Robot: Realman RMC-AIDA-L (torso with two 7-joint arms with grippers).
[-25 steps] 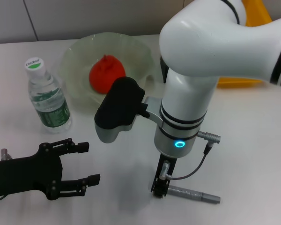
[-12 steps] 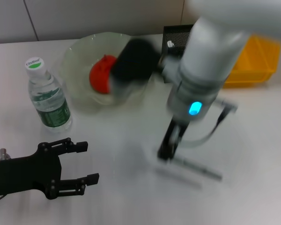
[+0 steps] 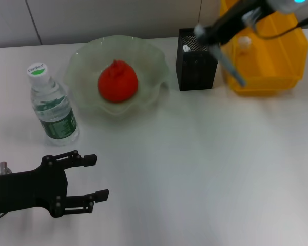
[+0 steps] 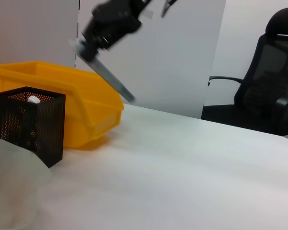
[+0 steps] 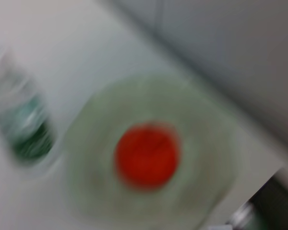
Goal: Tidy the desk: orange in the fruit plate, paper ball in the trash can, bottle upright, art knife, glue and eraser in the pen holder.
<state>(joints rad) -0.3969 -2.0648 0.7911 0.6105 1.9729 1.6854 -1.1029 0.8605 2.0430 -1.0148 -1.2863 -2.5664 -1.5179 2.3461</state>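
The art knife (image 3: 227,62) is being carried, clamped in the right pincer (image 3: 208,32), above the pen holder (image 3: 196,66); lowering inside is needed next. The released left pincer (image 3: 95,177) is parked on the worktop (image 3: 195,169).

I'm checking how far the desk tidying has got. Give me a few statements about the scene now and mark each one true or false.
1. The orange lies in the fruit plate. True.
2. The bottle lies on its side. False: it stands upright beside the plate.
3. The right gripper holds the art knife in the air near the pen holder. True.
4. The art knife is already inside the pen holder. False: it hangs tilted outside it, over the yellow bin.
5. The left gripper grips the bottle. False: it sits low over the table, jaws open and empty.
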